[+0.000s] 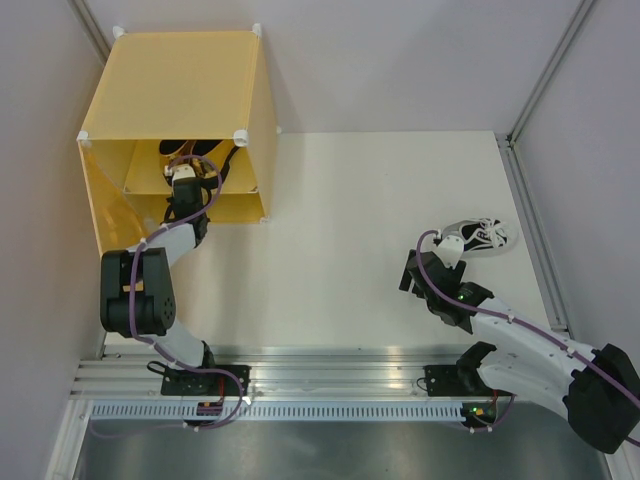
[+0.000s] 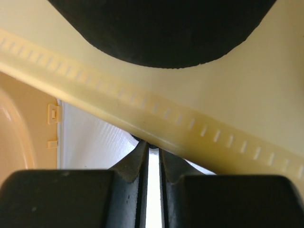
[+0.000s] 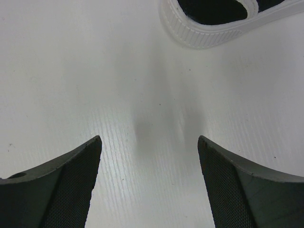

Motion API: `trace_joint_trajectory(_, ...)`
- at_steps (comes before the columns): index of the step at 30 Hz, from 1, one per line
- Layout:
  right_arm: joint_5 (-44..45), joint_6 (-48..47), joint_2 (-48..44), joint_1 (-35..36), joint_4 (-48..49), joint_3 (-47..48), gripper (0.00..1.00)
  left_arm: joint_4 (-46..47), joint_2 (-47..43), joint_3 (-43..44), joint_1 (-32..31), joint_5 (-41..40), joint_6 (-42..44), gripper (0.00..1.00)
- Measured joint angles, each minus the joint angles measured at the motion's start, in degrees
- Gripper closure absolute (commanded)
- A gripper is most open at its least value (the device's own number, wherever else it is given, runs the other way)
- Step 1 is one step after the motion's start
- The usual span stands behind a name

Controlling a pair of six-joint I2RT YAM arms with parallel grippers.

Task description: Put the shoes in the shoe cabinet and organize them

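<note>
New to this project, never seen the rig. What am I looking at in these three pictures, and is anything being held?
Two robot arms sit bolted at the near edge of a white table. The overhead picture comes from a fixed camera above and behind them; the other two come from cameras on each wrist.

The left gripper reaches into the open yellow-orange shoe cabinet. Its wrist view shows the jaws nearly shut at the cabinet's shelf edge, gripping nothing visible, with a dark shoe sole on the shelf above.

The right gripper is open and empty above the table, just short of a white sneaker.
</note>
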Motion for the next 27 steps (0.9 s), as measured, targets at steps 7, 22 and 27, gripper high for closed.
trace_joint_trajectory(7, 0.0, 0.0, -0.15, 0.0, -0.26, 0.0, 0.14, 0.66, 0.17, 0.0, 0.5, 0.74, 0.87, 0.84)
trace_joint_trajectory(22, -0.13, 0.02, -0.72, 0.0, -0.22, 0.0, 0.14, 0.33, -2.23, -0.13, 1.09, 2.75, -2.32, 0.66)
trace_joint_trajectory(27, -0.9, 0.02, -0.37, 0.0, 0.04, 0.0, 0.14, -1.14, -6.71, -1.44, 1.07, 2.8, -7.87, 0.69)
